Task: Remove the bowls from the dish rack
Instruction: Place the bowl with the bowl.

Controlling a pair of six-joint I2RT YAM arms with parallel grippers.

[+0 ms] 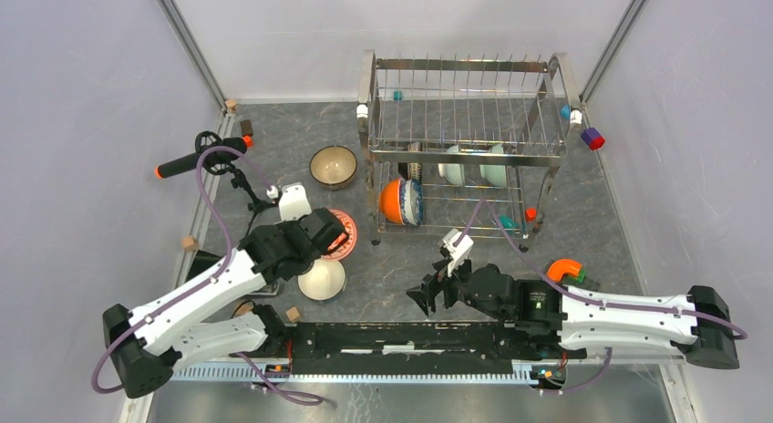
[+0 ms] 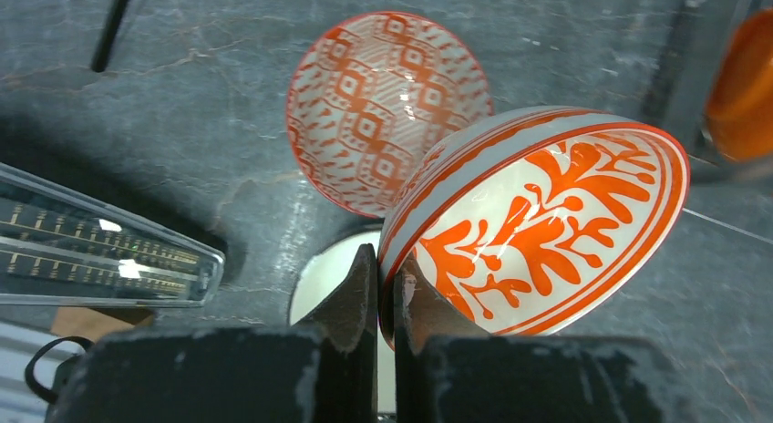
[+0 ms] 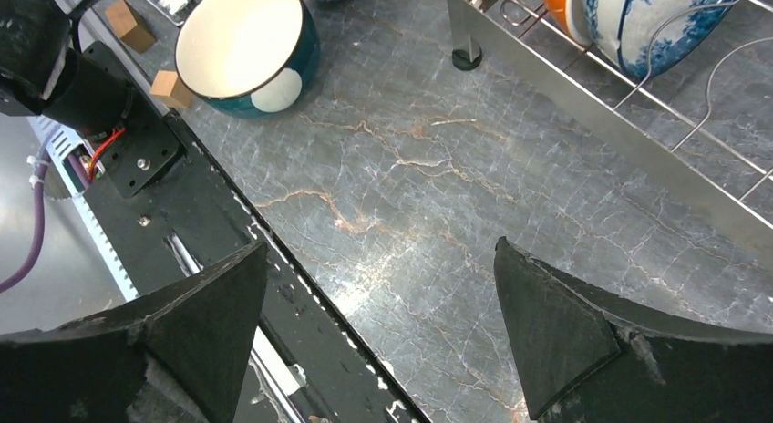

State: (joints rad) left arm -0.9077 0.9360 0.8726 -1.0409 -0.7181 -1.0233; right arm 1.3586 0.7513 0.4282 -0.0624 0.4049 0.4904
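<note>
My left claw (image 2: pixel 386 291) pinches the leaf bowl (image 2: pixel 547 227) by its rim, so I should lower it level into the lattice bowl (image 2: pixel 378 104) before releasing; right claw (image 3: pixel 378 314) spread, empty

walls (image 1: pixel 82 95): pale grey panels | tabletop (image 1: pixel 392 268): dark marbled grey

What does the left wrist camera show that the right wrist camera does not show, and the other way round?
Only the left wrist view: the left gripper shut on the rim of a leaf-patterned orange bowl, and a red patterned bowl lying on the table. Only the right wrist view: the right gripper, open and empty, and the blue-and-white bowl. Both: the grey table, the white-inside bowl and the orange bowl in the dish rack.
</note>
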